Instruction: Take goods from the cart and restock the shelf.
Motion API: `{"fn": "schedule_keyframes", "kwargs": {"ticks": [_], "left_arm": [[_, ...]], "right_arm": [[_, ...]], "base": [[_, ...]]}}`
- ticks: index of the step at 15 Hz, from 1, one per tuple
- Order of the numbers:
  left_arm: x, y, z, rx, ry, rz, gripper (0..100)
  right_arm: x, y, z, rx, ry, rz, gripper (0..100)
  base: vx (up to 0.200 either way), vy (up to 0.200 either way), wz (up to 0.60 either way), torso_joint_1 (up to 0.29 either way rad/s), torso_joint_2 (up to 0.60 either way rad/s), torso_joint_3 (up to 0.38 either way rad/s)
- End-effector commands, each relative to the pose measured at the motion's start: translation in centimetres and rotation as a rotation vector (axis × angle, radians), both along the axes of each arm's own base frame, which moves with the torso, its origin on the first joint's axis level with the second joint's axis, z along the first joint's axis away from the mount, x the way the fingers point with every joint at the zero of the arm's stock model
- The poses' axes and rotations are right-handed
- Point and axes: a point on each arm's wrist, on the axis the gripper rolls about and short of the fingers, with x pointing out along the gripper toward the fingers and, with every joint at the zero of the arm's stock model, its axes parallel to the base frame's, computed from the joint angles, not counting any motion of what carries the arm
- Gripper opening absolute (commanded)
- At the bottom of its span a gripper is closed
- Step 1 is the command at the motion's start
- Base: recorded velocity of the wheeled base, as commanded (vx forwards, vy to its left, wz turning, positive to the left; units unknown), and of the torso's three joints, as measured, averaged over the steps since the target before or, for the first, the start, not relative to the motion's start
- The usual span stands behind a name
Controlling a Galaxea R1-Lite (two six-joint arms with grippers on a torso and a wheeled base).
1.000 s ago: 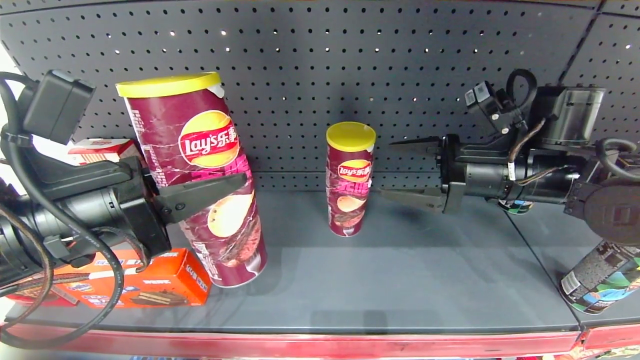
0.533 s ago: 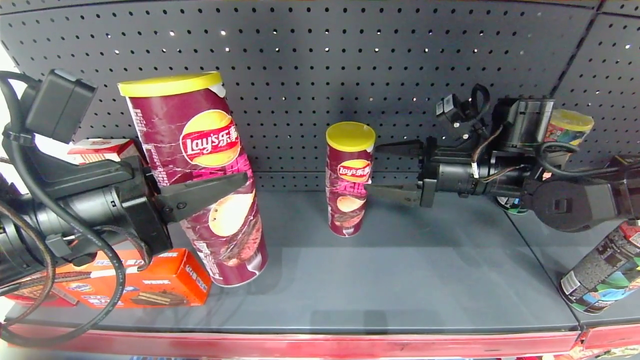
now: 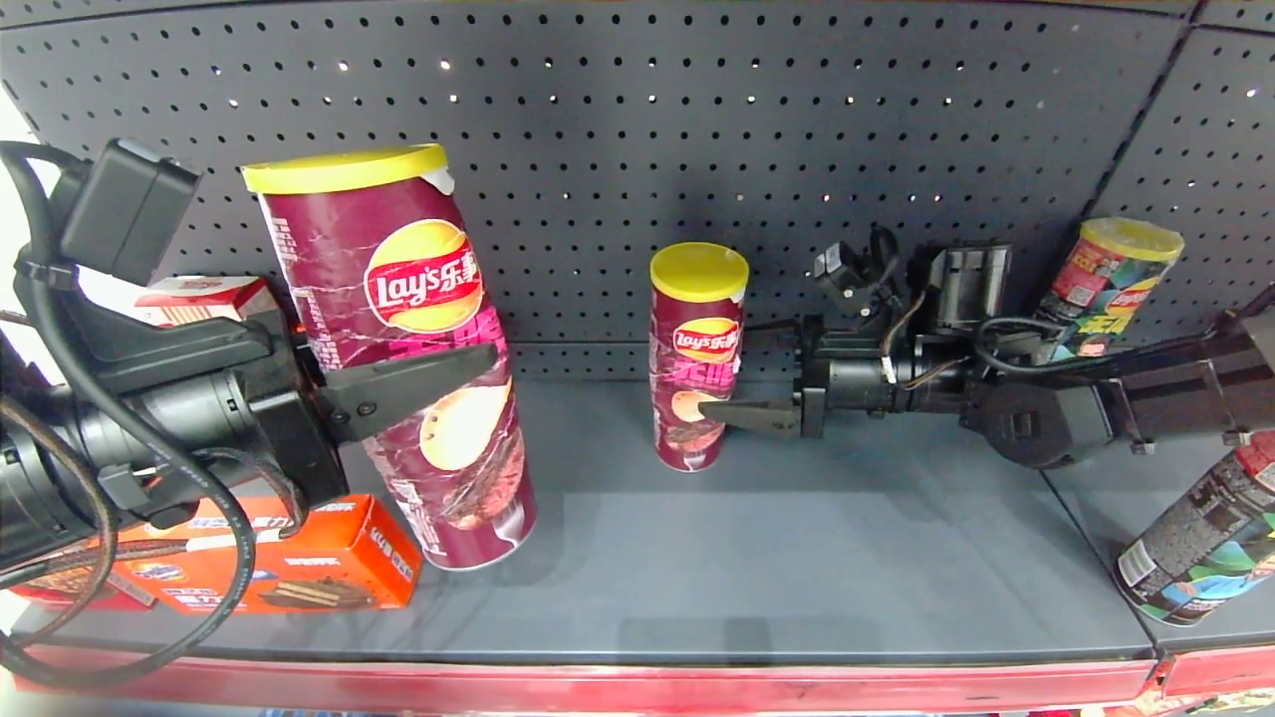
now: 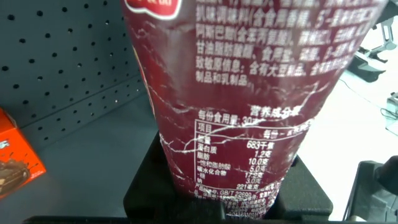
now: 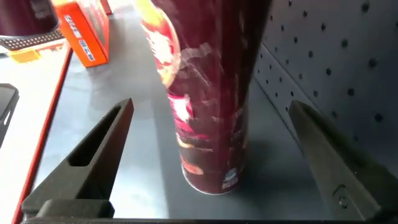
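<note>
One maroon yellow-lidded cardboard tube [image 3: 697,349] stands on the grey shelf [image 3: 797,558], with the right tool [image 3: 727,366] spread wide around it. To its left, the left tool [image 3: 428,378] clamps a second tube [image 3: 398,289], not yet placed.

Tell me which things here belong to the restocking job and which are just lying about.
Job: held chip can, left gripper, standing chip can, right gripper, shelf.
Lying about: orange box, white box, tilted colourful can, dark patterned can.

Left can [image 3: 398,299] right of the box [image 3: 329,563] — middle can [image 3: 694,349] between jaws of the right pincer [image 3: 722,366].
</note>
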Motion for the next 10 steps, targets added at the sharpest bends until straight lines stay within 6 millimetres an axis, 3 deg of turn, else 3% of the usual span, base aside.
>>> {"fn": "schedule_keyframes", "kwargs": {"ticks": [1, 10], "left_arm": [[0.2, -0.1, -0.2, 0.002, 0.006, 0.000, 0], [0.4, -0.1, -0.7, 0.010, 0.028, 0.000, 0]], "right_arm": [[0.7, 0.4, -0.9, -0.007, 0.015, 0.003, 100], [3.0, 2.2, -1.8, 0.010, 0.007, 0.074, 100]], "base": [[0.000, 0.000, 0.00, 0.000, 0.00, 0.000], [0.000, 0.000, 0.00, 0.000, 0.00, 0.000]]}}
